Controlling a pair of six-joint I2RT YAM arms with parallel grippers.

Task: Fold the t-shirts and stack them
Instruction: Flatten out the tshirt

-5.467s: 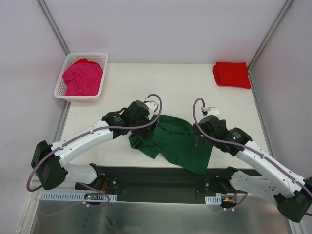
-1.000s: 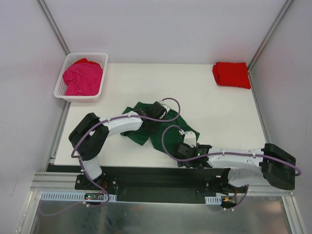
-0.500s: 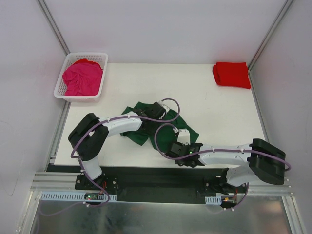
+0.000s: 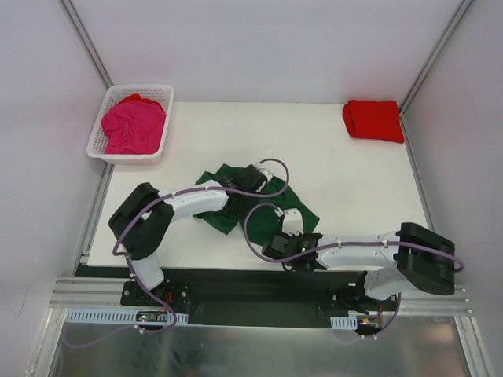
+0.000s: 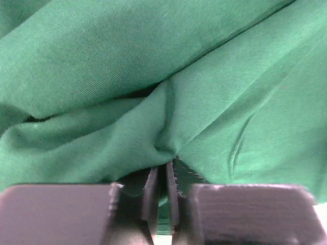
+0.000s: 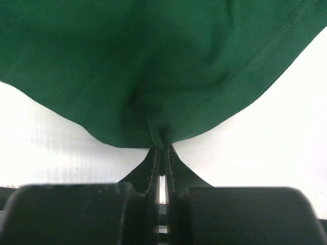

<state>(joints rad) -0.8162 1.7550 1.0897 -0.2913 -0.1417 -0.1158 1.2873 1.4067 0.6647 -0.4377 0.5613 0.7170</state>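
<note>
Left pincer of mine (image 5: 163, 172): pressed together, pinching a raised fold of soft dark green cotton t-shirt (image 5: 153, 76), away from its edges. Right pincer (image 6: 161, 152): pressed together on same shirt's stitched hem edge, at near side. Shirt lies crumpled mid white table (image 4: 354, 181), between my arms.

Judgement: light, limp, will sag and bunch; thin layers may slip. Better hold: hem corners or shoulder seams, well apart.

Folded bright red t-shirt (image 4: 373, 120): far right corner. Magenta pink t-shirt (image 4: 134, 127): in white lattice basket (image 4: 161, 90), far left.

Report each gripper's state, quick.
Left gripper: shut on the green shirt, pinching a fold.
Right gripper: shut on the green shirt, pinching its edge.
</note>
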